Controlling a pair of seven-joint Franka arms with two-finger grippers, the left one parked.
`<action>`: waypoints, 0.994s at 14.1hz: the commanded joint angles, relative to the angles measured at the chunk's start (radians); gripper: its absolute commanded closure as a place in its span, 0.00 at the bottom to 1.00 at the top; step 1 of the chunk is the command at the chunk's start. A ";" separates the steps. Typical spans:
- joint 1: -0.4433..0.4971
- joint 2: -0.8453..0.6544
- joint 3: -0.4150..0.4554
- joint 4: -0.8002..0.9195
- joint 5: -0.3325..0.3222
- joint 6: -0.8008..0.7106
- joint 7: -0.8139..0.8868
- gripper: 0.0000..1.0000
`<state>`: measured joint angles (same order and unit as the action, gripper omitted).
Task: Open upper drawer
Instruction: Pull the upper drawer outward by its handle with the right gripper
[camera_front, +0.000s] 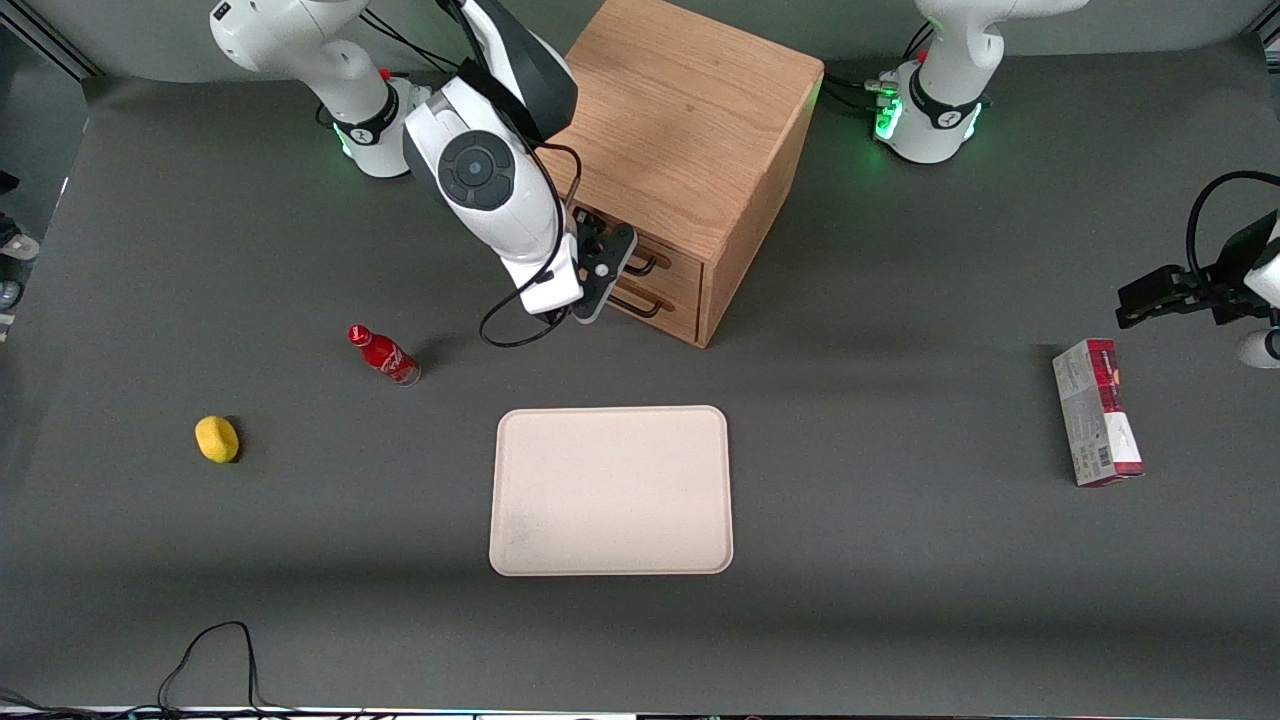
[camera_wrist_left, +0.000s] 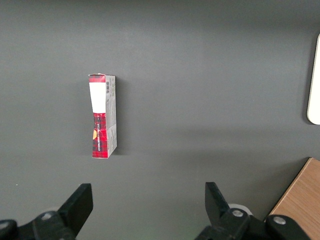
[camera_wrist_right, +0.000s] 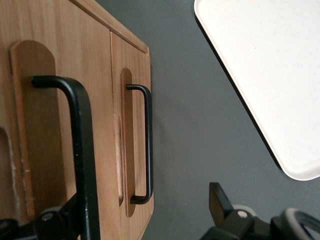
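The light oak cabinet stands at the back of the table, its two drawer fronts facing the front camera at an angle. The upper drawer sits flush with the drawer below it. Its black bar handle looms close in the right wrist view. The lower drawer's handle is the smaller bar beside it. My gripper is right in front of the upper drawer and open. The upper handle lies between the fingers, close against one of them, while the other finger hangs over the grey table.
A cream tray lies nearer the front camera than the cabinet. A red bottle and a yellow fruit lie toward the working arm's end. A red and white box lies toward the parked arm's end.
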<state>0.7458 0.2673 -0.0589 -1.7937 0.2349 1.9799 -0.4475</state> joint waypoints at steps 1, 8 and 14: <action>-0.019 0.018 -0.013 0.026 -0.005 0.020 -0.034 0.00; -0.078 0.105 -0.015 0.173 -0.003 -0.056 -0.046 0.00; -0.115 0.174 -0.018 0.256 -0.028 -0.114 -0.045 0.00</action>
<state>0.6396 0.4017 -0.0737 -1.5986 0.2273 1.9016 -0.4791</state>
